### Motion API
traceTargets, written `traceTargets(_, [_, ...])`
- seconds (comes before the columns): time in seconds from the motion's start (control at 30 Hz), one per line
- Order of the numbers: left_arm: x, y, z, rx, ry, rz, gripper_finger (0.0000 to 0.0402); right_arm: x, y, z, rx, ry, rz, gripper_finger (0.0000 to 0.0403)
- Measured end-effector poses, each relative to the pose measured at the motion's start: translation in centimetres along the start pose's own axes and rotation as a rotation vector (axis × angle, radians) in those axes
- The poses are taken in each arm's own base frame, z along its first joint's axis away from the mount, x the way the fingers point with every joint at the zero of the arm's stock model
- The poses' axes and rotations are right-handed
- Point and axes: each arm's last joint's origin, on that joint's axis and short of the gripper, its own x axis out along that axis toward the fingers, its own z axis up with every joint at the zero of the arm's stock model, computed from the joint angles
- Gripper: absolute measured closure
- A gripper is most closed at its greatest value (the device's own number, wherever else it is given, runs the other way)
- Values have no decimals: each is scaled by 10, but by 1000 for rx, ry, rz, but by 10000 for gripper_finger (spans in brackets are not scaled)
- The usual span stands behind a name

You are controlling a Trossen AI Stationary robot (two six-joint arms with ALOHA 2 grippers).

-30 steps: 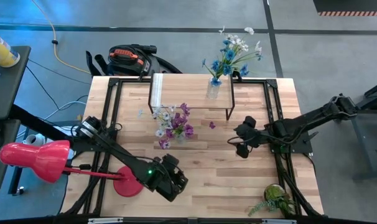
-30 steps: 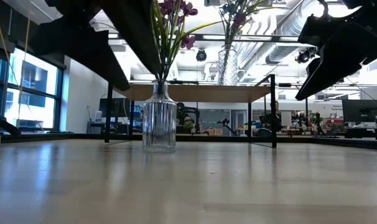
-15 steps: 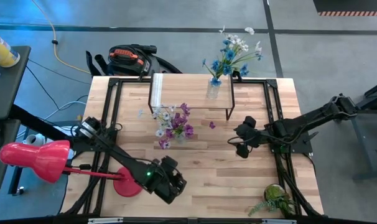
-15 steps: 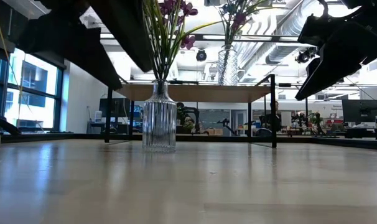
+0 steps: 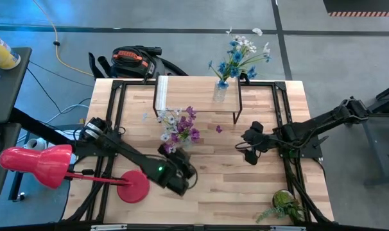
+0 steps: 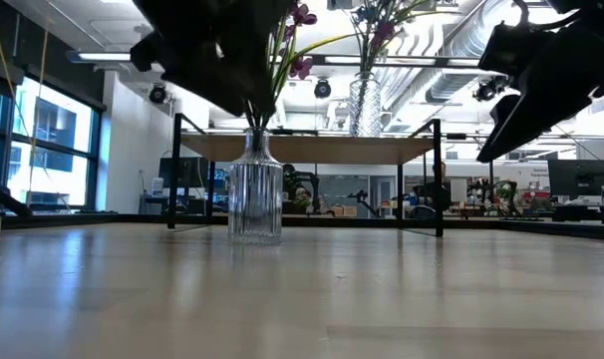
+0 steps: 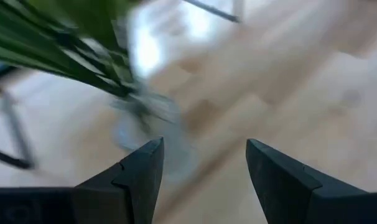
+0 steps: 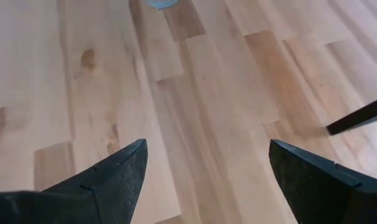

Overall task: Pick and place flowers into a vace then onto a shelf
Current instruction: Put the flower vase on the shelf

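Note:
A ribbed clear glass vase [image 5: 181,142] [image 6: 255,199] with purple and pale flowers [image 5: 178,128] stands on its base on the tabletop in front of the shelf [image 5: 194,102] [image 6: 312,148]. A second glass vase [image 5: 219,92] [image 6: 363,105] with blue and white flowers [image 5: 238,54] stands on the shelf's right part. My left gripper [image 5: 183,168] [image 7: 204,155] is open, above the table just on the near side of the first vase [image 7: 148,121], which shows blurred ahead of it. My right gripper [image 5: 244,149] [image 8: 207,162] is open, to the right of that vase.
A red desk lamp [image 5: 40,163] leans over the table's left near corner, its round base [image 5: 133,186] beside my left arm. A bushy potted plant [image 5: 284,202] sits at the right near corner. A loose purple blossom [image 5: 219,129] lies near the shelf's right leg [image 8: 356,115].
My left gripper has moved from near the table's near edge toward the far edge, closing on the vase with the purple flowers. It has stayed open. The right arm, both vases and the flowers have kept still.

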Motion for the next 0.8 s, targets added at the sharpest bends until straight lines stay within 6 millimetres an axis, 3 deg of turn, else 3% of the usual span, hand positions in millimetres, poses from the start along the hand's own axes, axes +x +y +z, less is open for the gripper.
traceTargets(0.1, [11,15,0,-39,-19,109,140,0,1,-1,0,17,31,77])
traceTargets(0.3, [25,37,-25,-404,57,229,140,0,2,-1,0,36,67,77])
traceTargets(0.8, [19,36,-36,-485,172,237,140,0,2,-1,-1,33,60,77])
